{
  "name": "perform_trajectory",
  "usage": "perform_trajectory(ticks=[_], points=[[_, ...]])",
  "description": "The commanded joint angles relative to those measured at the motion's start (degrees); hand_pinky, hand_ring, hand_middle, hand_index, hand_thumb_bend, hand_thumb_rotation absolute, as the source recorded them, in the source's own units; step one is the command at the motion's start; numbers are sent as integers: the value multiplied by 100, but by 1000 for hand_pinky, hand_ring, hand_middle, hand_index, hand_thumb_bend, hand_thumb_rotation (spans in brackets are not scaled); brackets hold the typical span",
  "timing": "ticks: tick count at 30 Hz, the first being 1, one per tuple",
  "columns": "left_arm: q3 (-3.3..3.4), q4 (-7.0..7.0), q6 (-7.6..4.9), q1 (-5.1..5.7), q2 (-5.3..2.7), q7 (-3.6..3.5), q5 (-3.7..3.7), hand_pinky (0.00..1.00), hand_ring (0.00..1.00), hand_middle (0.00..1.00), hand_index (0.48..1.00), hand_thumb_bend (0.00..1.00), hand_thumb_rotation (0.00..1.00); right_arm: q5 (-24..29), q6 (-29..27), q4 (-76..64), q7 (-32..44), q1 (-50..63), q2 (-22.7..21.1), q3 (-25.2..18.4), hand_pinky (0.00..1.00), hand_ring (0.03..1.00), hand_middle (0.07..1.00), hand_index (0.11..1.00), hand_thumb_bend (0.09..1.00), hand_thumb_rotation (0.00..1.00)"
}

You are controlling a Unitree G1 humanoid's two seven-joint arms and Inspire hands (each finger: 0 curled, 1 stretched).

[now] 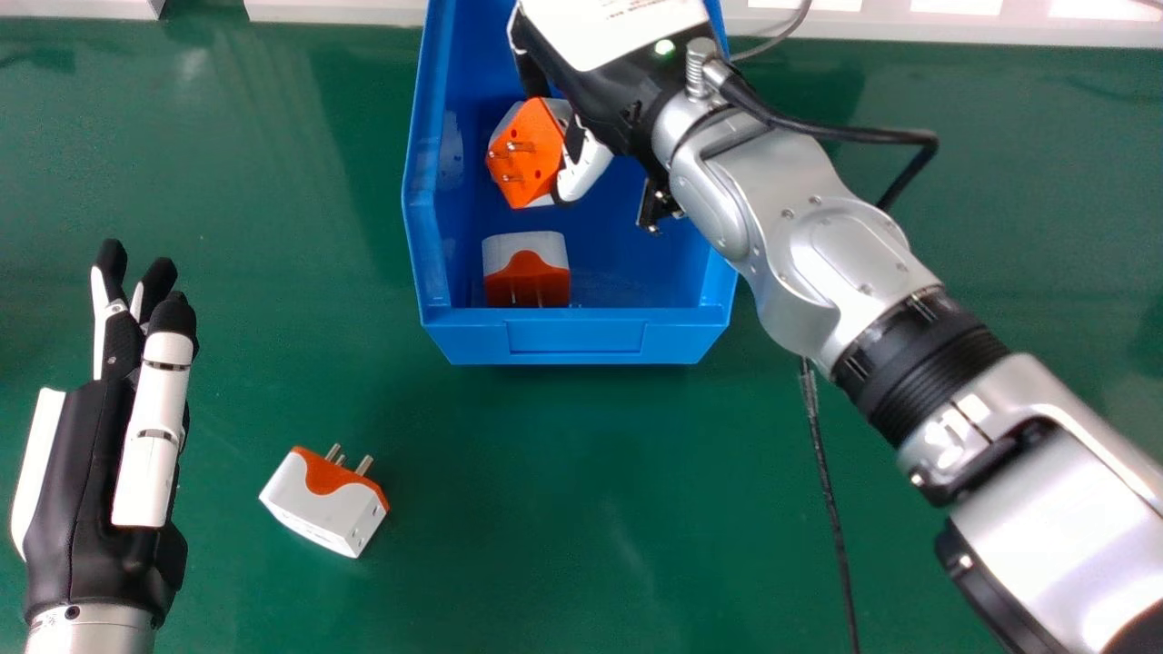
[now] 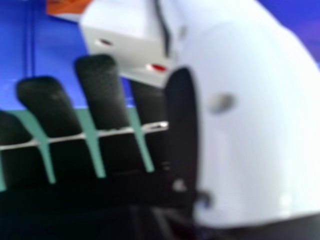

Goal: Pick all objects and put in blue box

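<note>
My right hand is inside the blue box, its fingers and thumb pinching an orange and white plug adapter whose prongs point left. The right hand view has my right hand with its thumb against the held adapter's white body. A second adapter lies on the box floor near the front wall. On the table, left of and nearer than the box, rests a third adapter, prongs pointing away. My left hand stays open at the left, fingers straight and empty.
The green table surrounds the box. A black cable runs down the table to the right of the box, partly under my right arm. White framework borders the table's far edge.
</note>
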Motion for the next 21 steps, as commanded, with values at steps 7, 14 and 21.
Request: perform_trajectory(ticks=[7,14,21], points=[[5,-120,-69,-11,25,3,48,1000,1000,1000,1000,370,906,177,-92,682,-278,-621,266,157,72,131,216,481,504,123],[-8,-114,-47,-25,31,52,148,1000,1000,1000,1000,375,914,331,334,787,-484,-594,464,171,255,367,437,485,505,157],[-6,-16,-96,-107,42,24,142,1000,1000,1000,1000,364,927,406,595,419,-143,-446,385,266,710,851,915,882,714,551]])
